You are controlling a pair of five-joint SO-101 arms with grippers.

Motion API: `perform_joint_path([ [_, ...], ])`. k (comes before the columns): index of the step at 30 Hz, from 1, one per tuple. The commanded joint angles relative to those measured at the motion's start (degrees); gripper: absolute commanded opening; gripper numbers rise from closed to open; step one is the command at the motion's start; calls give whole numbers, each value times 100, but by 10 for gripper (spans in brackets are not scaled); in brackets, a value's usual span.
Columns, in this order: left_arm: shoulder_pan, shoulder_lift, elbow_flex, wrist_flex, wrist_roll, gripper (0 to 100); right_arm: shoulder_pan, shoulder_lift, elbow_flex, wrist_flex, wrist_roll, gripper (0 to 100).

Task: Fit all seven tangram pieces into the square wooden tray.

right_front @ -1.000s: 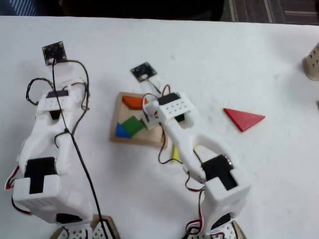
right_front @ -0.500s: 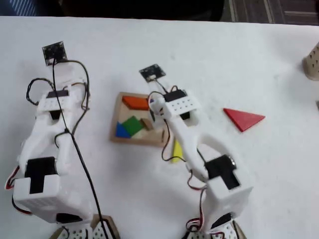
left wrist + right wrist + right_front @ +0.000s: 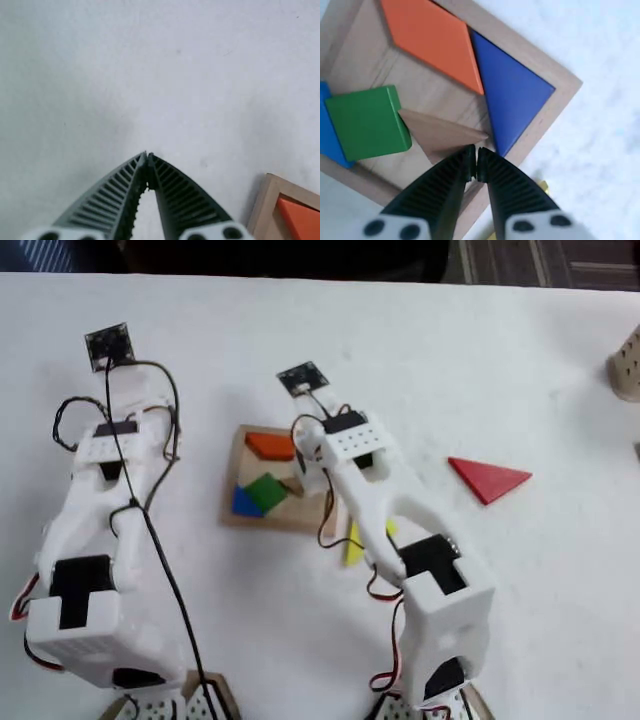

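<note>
Tray [image 3: 268, 523] is holding 5 pcs: orange [image 3: 432, 42], green [image 3: 367, 122], tan [image 3: 440, 135], 2 blue [image 3: 512, 100] [image 3: 327, 135]. Yellow pc [image 3: 353, 543] just beside tray, red pc [image 3: 488, 480] well apart. R gripper [image 3: 474, 160] hovering over tray, L gripper [image 3: 147, 167] beside it, both pinched closed, empty.

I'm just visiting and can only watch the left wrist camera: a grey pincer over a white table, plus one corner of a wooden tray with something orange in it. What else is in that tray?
Observer: Besides the orange piece, the tray holds a dark blue triangle, a green square, a tan triangle and a lighter blue piece.
Operator: Any pieces outside it?
Observer: Two. A red triangle lies apart on the table, and a yellow piece peeks from under the right arm.
Operator: What is that arm's pincer doing?
Observer: The right gripper is shut, with its tips at the tan triangle's edge inside the tray.
</note>
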Motion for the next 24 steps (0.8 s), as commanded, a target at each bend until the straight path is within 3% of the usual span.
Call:
perform_joint_path([
  [1, -75, -31, -176, -141, 9, 23, -75, -48, -158, -22, 0, 18],
  [24, -75, -31, -167, -141, 9, 23, -356, -66, -255, -734, -360, 18],
])
